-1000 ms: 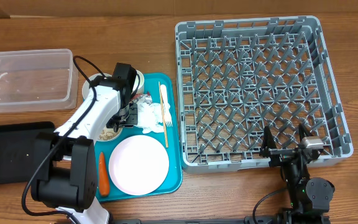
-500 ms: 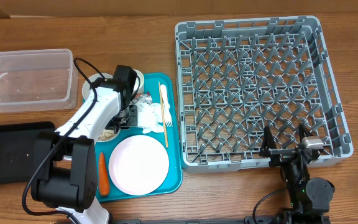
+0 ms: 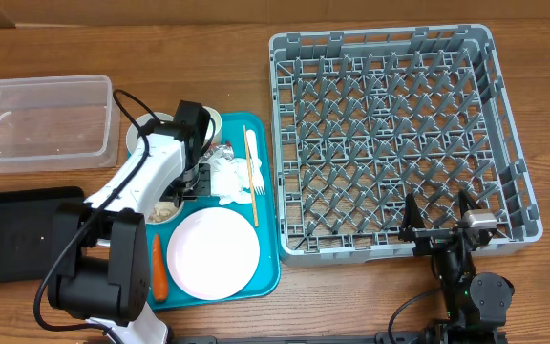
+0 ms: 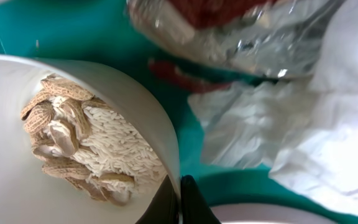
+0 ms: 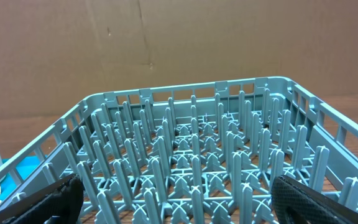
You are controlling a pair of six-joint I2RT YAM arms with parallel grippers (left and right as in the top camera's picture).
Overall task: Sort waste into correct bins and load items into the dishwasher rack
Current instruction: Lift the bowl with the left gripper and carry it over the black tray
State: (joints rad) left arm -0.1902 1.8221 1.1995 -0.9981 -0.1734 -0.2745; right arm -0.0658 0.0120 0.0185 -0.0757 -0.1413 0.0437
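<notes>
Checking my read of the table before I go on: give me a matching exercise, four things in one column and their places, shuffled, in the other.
Things:
1. carrot
2. clear tub
3. dishwasher rack
4. bowl of rice and nut scraps

Places:
A. right of the teal tray, no dishes in it
B. its rim between the fingers of the left claw
C. at the teal tray's left edge, beside the pink plate
D. on the table, left of the teal tray

Pairs: 1-C, 2-D, 3-A, 4-B.
</notes>
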